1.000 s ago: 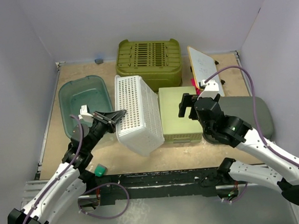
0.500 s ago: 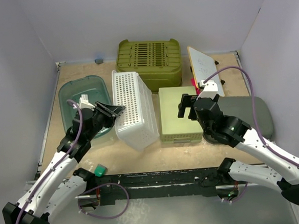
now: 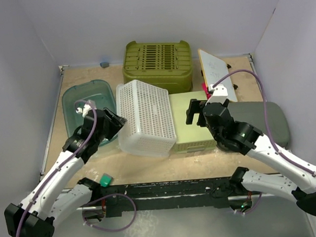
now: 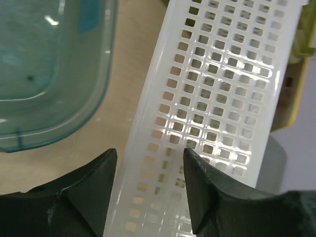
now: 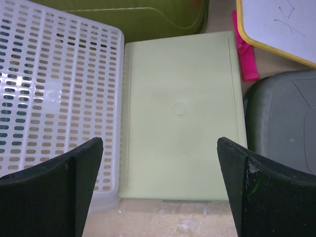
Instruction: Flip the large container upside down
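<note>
Basket lies bottom-up directly ahead of the left end effector, whose jaws stand parted at its side wall, not clamping it. Right end effector hovers wide open and empty above the green box. Hazard: the basket's far side is right beside that box; a finger snagging the perforations during retreat could tip it over.

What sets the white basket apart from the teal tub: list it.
The white basket is opaque and perforated all over; the teal tub is see-through with solid walls. The basket lies bottom up; the tub sits open side up. Both are rectangular plastic containers.
</note>
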You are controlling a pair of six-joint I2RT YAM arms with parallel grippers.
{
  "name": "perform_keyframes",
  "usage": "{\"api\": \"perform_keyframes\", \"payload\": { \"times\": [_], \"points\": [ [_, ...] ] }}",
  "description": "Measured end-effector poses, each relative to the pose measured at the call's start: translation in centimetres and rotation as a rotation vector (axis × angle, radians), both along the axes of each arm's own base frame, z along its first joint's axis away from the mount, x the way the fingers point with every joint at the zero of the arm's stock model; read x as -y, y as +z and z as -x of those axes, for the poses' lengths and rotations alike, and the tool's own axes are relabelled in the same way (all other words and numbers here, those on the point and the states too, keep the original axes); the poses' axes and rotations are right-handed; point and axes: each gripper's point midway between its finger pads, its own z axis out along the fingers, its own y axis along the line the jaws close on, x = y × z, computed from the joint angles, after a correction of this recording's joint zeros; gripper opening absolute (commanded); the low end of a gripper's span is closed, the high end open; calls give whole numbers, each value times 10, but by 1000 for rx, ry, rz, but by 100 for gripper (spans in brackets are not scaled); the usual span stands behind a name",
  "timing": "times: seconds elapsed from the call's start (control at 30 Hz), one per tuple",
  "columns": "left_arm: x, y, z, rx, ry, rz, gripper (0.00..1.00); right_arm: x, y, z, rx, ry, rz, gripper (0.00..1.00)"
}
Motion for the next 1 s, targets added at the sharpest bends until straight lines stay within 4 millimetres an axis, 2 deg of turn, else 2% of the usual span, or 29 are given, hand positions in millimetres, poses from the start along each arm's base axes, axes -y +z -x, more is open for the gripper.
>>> {"api": "perform_keyframes", "payload": {
  "times": [0.17, 0.23, 0.5, 0.63, 0.73, 0.77, 0.83, 0.9, 1.0],
  "points": [
    [-30, -33, 17, -166, 11, -233, 72, -3, -4, -2, -10, 4, 10, 99],
    [-36, -32, 22, -200, -4, -294, 72, -4, -5, -3, -11, 5, 10, 99],
    [-60, 23, 13, -128, 24, -443, 73, -7, -5, -4, -11, 15, 3, 99],
    [-86, 53, 3, -99, 114, -573, 73, -9, -5, -3, -14, 23, -1, 99],
    [-107, 66, -9, -103, 190, -652, 73, -9, -5, -3, -15, 25, -2, 99],
    [-117, 66, -13, -118, 215, -673, 73, -10, -5, -3, -15, 26, -2, 99],
    [-149, 60, -24, -185, 286, -713, 74, -10, -5, -2, -16, 28, -3, 99],
    [-177, 46, -34, -266, 334, -742, 74, -9, -4, -2, -13, 28, -6, 99],
    [-206, 16, -46, -388, 332, -736, 74, -8, -1, -1, -5, 27, -14, 99]
  ]
}}
